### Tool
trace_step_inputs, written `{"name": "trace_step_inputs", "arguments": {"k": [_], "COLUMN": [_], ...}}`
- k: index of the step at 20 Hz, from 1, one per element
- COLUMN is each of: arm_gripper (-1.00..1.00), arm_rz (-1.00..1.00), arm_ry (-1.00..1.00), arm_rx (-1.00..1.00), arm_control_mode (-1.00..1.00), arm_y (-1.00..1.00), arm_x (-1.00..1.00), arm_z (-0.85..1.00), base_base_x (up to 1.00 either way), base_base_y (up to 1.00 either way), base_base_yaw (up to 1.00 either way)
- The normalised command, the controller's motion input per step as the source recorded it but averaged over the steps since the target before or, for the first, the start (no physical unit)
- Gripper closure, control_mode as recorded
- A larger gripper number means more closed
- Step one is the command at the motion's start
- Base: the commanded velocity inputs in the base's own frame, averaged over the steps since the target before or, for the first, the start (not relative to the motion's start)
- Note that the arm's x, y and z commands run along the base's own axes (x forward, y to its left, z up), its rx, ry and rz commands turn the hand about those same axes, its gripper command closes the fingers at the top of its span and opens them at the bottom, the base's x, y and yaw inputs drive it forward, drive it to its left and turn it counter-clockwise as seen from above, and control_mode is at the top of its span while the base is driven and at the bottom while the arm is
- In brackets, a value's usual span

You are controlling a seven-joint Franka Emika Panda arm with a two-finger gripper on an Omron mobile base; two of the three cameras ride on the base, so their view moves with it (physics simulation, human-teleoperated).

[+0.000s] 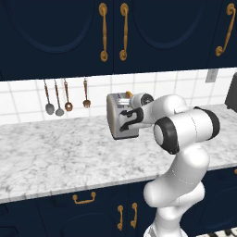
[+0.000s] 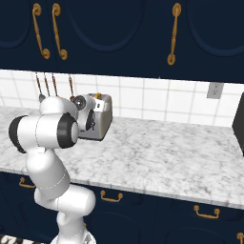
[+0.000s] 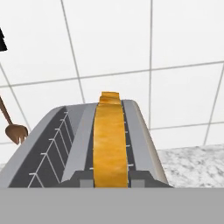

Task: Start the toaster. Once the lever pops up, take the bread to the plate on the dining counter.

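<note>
A marble desk (image 1: 55,152) ran under navy cabinets (image 1: 55,32) with gold handles, white tile behind it and utensils (image 1: 65,97) hanging on the wall. The toaster (image 1: 115,118) stood at the back of the desk against the tile, with the bread (image 3: 109,144) upright in its right-hand slot as the hand view showed it. The pincer (image 1: 126,118) was at the toaster's front face, shut, though whether it gripped anything could not be made out. Starting the toaster seemed the step in hand; next would likely call for pressing the lever straight down. The lever itself was hidden behind the hand, and the plate and dining counter lay outside these views.
</note>
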Motion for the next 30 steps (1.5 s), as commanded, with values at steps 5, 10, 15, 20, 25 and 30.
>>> {"name": "trace_step_inputs", "arguments": {"k": [5, 10, 15, 20, 25, 30], "arm_gripper": [1.0, 1.0, 1.0, 1.0, 1.0, 1.0], "arm_rz": [0.0, 0.0, 0.0, 0.0, 0.0, 0.0], "arm_ry": [0.0, 0.0, -0.06, -0.11, -0.09, 0.0], "arm_rx": [0.0, 0.0, 0.0, 0.0, 0.0, -0.02], "arm_control_mode": [-1.0, -1.0, -1.0, -1.0, -1.0, -1.0], "arm_y": [0.0, 0.0, 0.0, 0.0, 0.02, 0.02], "arm_x": [0.0, 0.0, -0.08, -0.33, -0.49, -0.65], "arm_z": [0.0, 0.0, 0.16, 0.5, 0.72, 0.72], "base_base_x": [0.0, 0.0, 0.0, 0.0, 0.0, 0.0], "base_base_y": [0.0, 0.0, 0.0, 0.0, 0.0, 0.0], "base_base_yaw": [0.0, 0.0, 0.0, 0.0, 0.0, 0.0]}}
